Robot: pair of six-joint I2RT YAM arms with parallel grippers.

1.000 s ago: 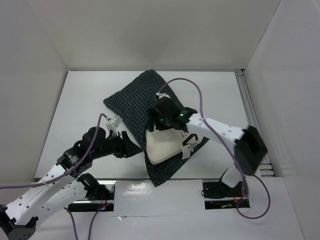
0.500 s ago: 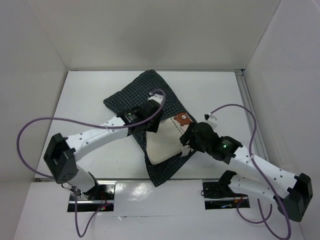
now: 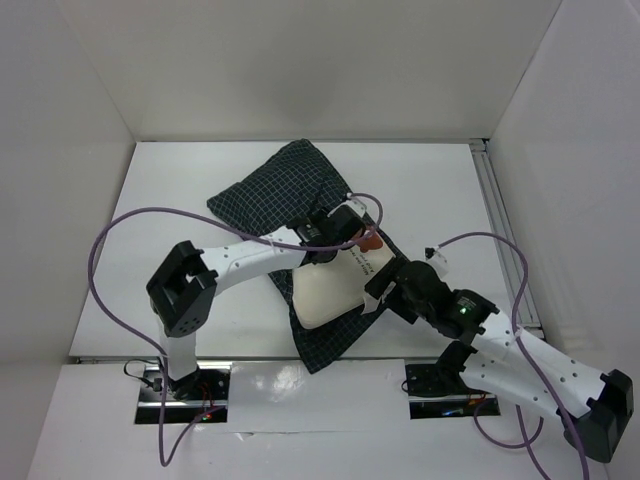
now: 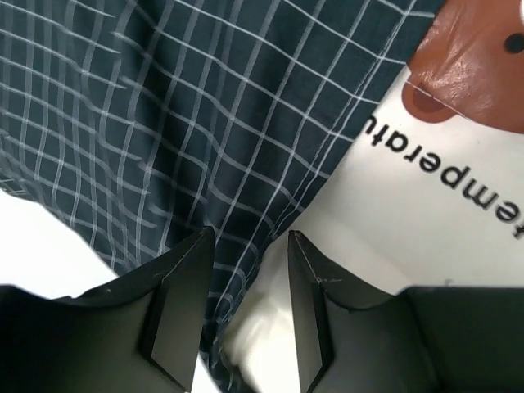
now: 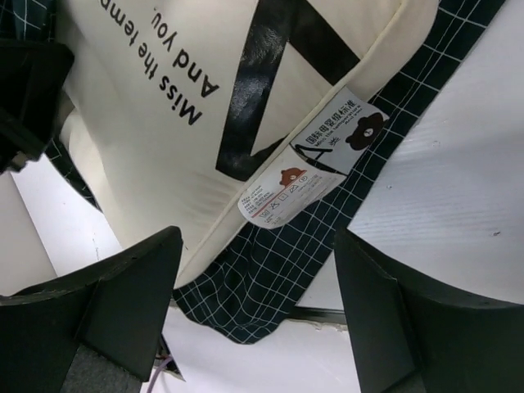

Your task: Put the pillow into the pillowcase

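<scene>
The left gripper [image 4: 250, 237] has its 2 jaws spread partway, and they straddle the line where the hem of the pillowcase [image 4: 164, 106] crosses the pillow [image 4: 409, 246]. Nothing is pinched between them, and I cannot tell whether the tips touch the cloth. Toward 1 o'clock from the jaws, in the left wrist view, lie the brown bear print [image 4: 471, 57] and a line of black text. The right gripper [image 5: 258, 237] has its jaws spread wide and hangs over the pillow's corner, where 2 sewn labels [image 5: 303, 184] lie on the checked fabric just beside it. From above, the pillowcase lies aslant on the white table [image 3: 160, 200], running from 11 o'clock to 5 o'clock. The pillow is partly inside it: the cream end shows at the 5 o'clock end, resting on the lower layer of cloth, with the left arm reaching in from 8 o'clock and the right from 4 o'clock.
</scene>
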